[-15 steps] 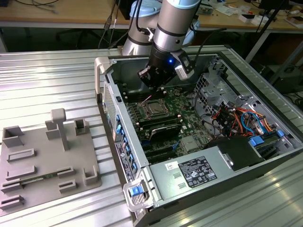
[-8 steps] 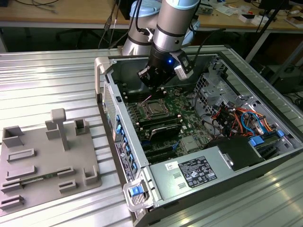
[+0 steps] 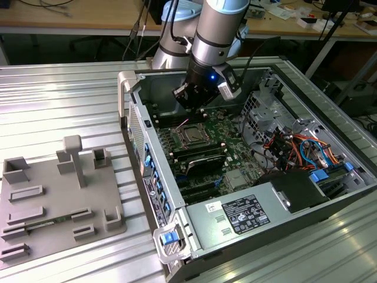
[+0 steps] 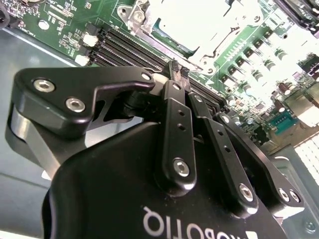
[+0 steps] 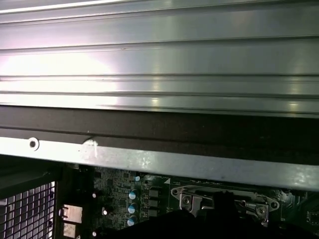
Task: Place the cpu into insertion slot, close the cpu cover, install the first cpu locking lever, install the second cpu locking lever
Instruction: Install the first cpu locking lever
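In the exterior view, the green motherboard (image 3: 227, 132) lies inside an open computer case. The insertion slot (image 3: 180, 142) sits near its middle. The cpu (image 3: 192, 136) lies flat in it, and the silver cpu cover (image 3: 202, 142) appears to lie down around it. A thin lever rod (image 3: 181, 124) sticks up at the slot's far side. My gripper (image 3: 188, 106) hangs just above and behind the slot. In the second wrist view the gripper (image 4: 176, 69) is shut with nothing visible between its fingers, its tips close to the bright cover (image 4: 222, 42).
Long black memory slots (image 3: 200, 158) run beside the socket. Case walls (image 3: 138, 118), a drive cage (image 3: 265, 100), coloured cables (image 3: 294, 144) and a power supply (image 3: 247, 215) hem the board in. A grey fixture plate (image 3: 53, 200) lies on the ribbed table at the exterior view's left.
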Controlling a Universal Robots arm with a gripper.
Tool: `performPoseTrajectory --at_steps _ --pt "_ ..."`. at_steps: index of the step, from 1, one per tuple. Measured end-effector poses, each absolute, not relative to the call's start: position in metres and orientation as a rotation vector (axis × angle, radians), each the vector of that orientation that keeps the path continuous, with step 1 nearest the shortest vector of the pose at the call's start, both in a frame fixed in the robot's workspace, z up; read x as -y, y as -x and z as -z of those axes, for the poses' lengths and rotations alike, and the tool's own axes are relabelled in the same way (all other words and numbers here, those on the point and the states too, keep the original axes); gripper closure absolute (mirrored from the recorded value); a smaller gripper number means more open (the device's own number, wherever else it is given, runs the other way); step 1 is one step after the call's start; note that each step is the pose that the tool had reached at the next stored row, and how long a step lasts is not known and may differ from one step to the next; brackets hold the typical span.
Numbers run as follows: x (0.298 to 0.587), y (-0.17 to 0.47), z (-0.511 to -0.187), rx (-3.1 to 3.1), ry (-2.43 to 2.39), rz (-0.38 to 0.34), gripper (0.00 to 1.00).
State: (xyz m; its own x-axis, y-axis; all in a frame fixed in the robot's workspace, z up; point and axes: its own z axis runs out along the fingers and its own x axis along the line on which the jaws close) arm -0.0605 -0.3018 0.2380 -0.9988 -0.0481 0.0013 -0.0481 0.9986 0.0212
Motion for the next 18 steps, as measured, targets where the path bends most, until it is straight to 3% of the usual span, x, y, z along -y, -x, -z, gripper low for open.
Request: performPoseTrajectory --at_steps 18 --pt "0.301 0.048 -0.221 3.139 -0.075 0.033 0.89"
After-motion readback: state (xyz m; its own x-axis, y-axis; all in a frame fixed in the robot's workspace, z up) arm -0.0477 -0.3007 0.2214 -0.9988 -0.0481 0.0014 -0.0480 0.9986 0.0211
